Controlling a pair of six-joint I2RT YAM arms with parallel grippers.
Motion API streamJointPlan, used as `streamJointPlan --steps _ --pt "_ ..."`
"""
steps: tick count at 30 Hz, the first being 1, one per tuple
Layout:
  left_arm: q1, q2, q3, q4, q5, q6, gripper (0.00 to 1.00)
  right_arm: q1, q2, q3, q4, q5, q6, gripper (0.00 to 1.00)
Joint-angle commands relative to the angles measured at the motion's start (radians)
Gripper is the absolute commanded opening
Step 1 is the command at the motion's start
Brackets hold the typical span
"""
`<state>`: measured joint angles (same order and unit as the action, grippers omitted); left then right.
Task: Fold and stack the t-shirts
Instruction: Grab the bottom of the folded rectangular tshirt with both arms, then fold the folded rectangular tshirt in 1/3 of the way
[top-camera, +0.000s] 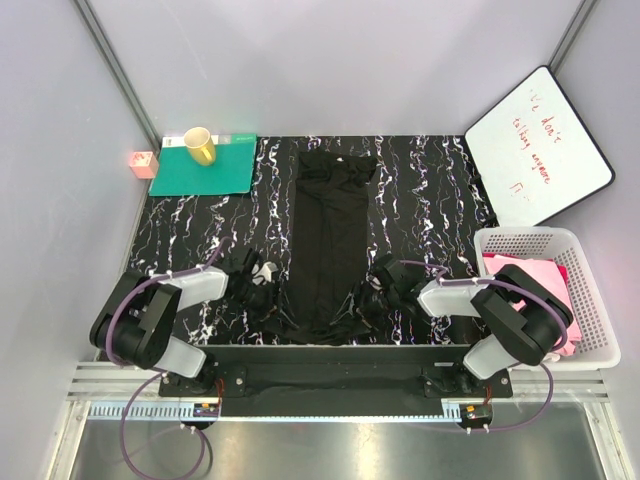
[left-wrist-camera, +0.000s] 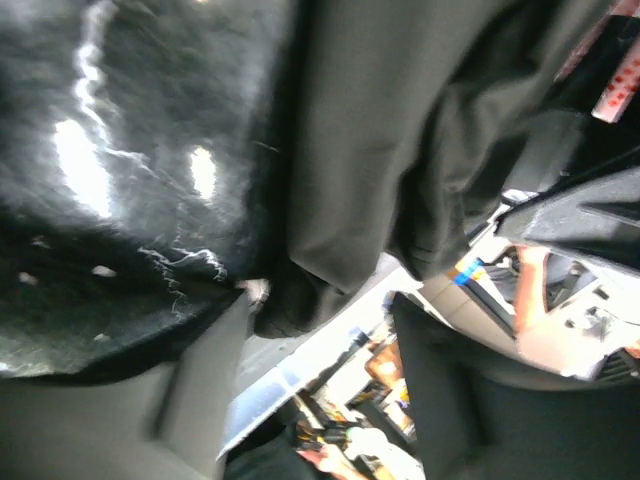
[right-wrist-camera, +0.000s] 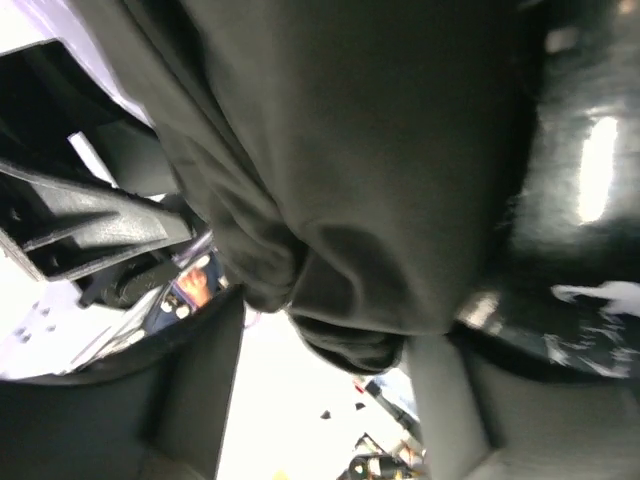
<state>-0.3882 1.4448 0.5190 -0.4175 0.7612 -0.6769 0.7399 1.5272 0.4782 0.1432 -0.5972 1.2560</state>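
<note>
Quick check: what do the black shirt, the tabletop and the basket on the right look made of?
black t-shirt: soft matte cloth, probably a cotton knit; it creases and bunches.
tabletop: hard, glossy black with white veins and glare spots; stone or laminate, unclear which.
basket: white, probably rigid plastic; latticed walls.

The t-shirt on the desk is plain black. The desk is black marbled with white veins. The mat is teal-green and the cup on it is yellow. The small box is pink. The whiteboard is black-framed and carries red handwriting. The latticed basket is white, and the cloth in it is bright pink.
</note>
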Motion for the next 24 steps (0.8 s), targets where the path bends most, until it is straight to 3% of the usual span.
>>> streamJointPlan --steps 1,2,3,4,6,11,17,24 --pt "0.002 0.038 0.001 0.034 -0.08 0.031 0.34 0.009 -0.016 0.01 -0.051 0.051 -0.026 0.51" --pt "0.002 0.049 0.006 0.036 -0.077 0.034 0.25 0.007 -0.027 0.013 -0.079 0.047 -0.026 0.41" --pt "0.002 0.054 0.016 0.036 -0.08 0.037 0.14 0.009 -0.033 0.019 -0.103 0.047 -0.026 0.21" --pt "0.002 0.063 0.019 0.034 -0.08 0.039 0.0 0.009 -0.041 0.036 -0.131 0.048 -0.035 0.13" --pt "0.002 0.068 0.029 0.034 -0.079 0.037 0.0 0.009 -0.067 0.057 -0.241 0.051 -0.05 0.01" --pt "0.002 0.039 0.029 0.029 -0.066 0.025 0.0 0.009 -0.151 0.126 -0.48 0.092 -0.119 0.0" --pt "0.002 -0.07 0.042 -0.061 -0.063 0.03 0.0 0.007 -0.228 0.12 -0.518 0.089 -0.119 0.0" --pt "0.0 -0.185 0.247 -0.228 -0.137 0.056 0.0 0.007 -0.249 0.2 -0.547 0.137 -0.17 0.0"
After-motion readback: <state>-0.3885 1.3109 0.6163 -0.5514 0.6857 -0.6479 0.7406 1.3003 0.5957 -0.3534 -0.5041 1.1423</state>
